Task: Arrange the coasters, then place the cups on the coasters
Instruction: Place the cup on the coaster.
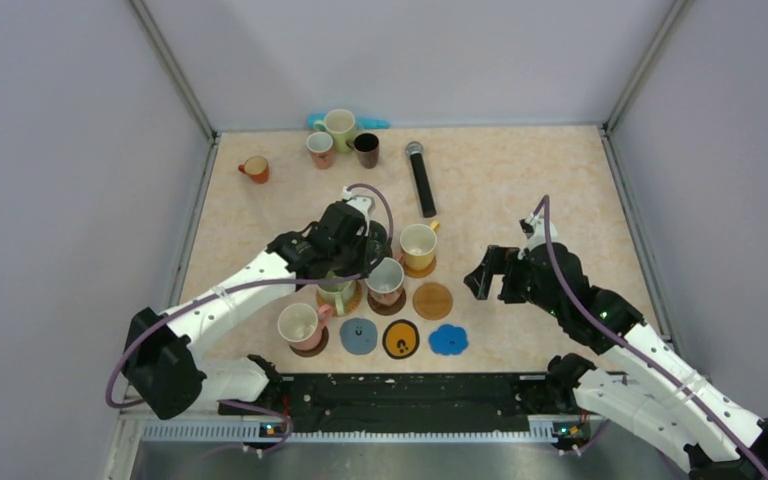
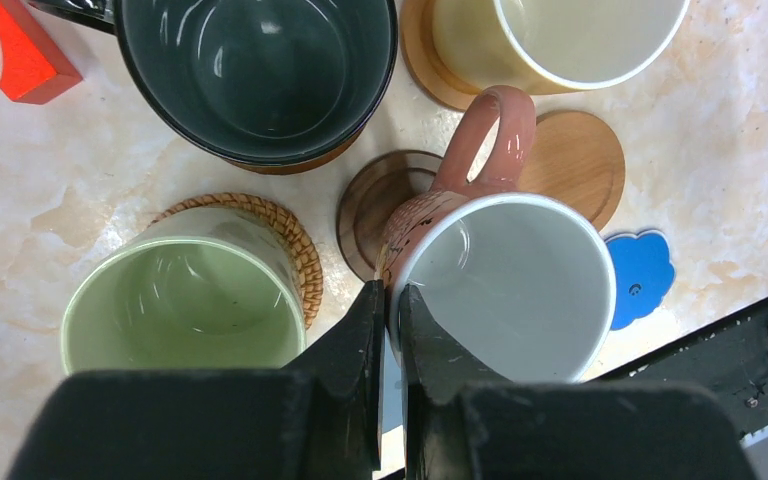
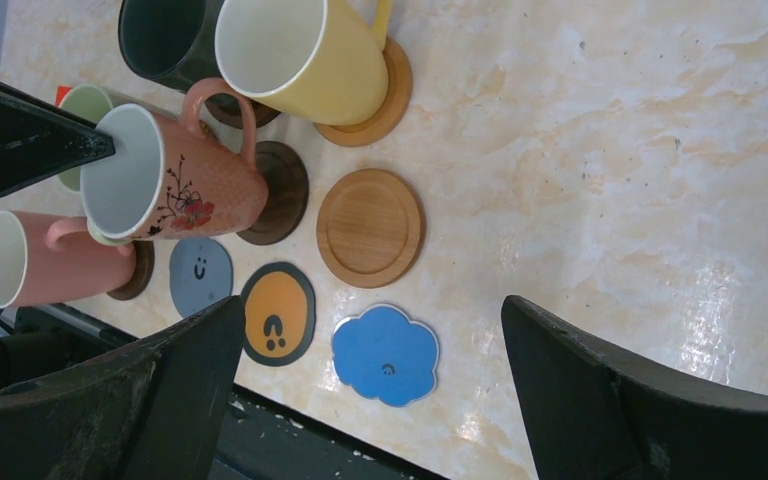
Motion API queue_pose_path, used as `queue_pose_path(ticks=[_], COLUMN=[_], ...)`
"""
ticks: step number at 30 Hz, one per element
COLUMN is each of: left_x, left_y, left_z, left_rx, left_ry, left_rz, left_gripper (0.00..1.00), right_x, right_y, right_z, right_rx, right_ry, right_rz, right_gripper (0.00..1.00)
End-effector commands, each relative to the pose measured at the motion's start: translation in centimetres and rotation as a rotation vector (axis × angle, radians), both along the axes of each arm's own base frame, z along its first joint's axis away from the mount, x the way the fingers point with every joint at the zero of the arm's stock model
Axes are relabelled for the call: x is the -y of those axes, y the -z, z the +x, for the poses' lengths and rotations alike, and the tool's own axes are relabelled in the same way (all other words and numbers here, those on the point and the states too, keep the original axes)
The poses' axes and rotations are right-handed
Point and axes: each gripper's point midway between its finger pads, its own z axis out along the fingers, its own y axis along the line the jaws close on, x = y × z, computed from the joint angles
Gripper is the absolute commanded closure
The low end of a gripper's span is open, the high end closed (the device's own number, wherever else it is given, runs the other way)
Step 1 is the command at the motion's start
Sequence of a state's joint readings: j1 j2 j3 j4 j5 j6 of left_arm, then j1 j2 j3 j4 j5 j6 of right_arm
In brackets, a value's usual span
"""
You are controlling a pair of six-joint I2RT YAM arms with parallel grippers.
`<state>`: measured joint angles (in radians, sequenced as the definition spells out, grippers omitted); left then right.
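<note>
Pink flowered mug (image 2: 505, 290) tilted over the dark wood coaster (image 2: 375, 205), rim pinched tight by left gripper (image 2: 392, 300), arm reaching forward and inward. Right gripper (image 3: 372, 315) spread wide, empty, off right. Can't tell if the base touches.

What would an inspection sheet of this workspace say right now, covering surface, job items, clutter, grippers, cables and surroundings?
Surface: beige marbled tabletop, no spill seen.
Job's things: yellow cup, pale green cup and dark green cup each on a coaster; wooden coaster, grey-blue coaster, black-and-yellow coaster and blue scalloped coaster bare; four cups wait at the far edge.
Clutter: black microphone; red-orange piece.
Grippers: left gripper shut on the pink flowered cup's rim, cup tilted; right gripper open, empty.
Cables: purple cable along each arm.
Surroundings: plain grey walls on three sides.
</note>
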<state>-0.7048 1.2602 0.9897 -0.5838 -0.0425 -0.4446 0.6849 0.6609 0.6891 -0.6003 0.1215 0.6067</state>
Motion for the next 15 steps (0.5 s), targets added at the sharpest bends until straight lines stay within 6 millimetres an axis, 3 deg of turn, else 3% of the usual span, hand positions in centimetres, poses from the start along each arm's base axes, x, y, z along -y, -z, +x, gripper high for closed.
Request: queue_pose_path(ticks=[1,15], left_x=[2.0,1.8], left_y=[-2.2,-1.0], left_z=[1.3,1.4], left_rx=[0.063,0.058], left_ry=[0.001,-0.009], left_rz=[-0.083,-0.059], left_gripper=[1.00,1.00], right_x=[0.0,0.2], right_y=[-1.2,-1.4], right_z=[0.1,0.0], right_rx=[0.025,0.031], right_ry=[0.007,0.013], right_rz=[0.024,0.023], right_gripper=[0.02,0.02])
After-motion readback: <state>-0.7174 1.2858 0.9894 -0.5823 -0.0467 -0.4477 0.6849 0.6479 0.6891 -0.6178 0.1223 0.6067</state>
